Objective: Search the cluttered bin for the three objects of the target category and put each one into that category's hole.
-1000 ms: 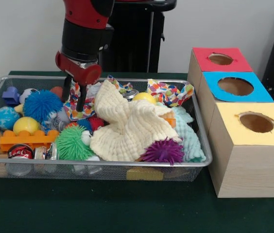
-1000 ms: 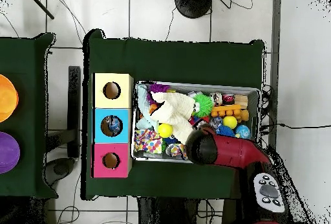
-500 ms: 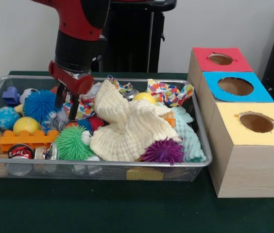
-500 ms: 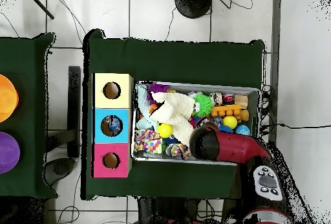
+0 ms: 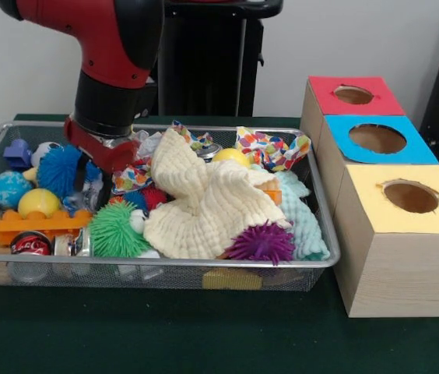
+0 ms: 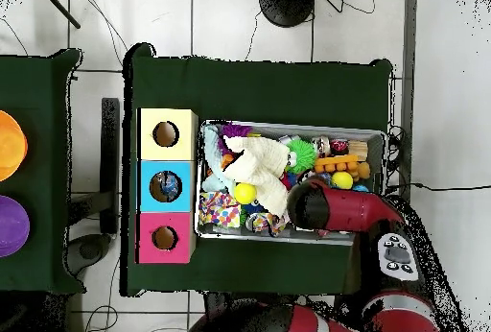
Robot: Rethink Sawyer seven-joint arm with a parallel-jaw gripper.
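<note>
Since the earlier frames, the gripper [image 5: 95, 178] has travelled leftward and lower into the cluttered bin [image 5: 165, 273], its fingers apart beside the blue spiky ball [image 5: 62, 167]. Search step, probably: no bottle is clearly identifiable; a clear item [image 5: 25, 269] lies at the front left corner. Next move calls for locating one, closing, then carrying rightward to the blue-topped hole [image 5: 377, 138].
</note>
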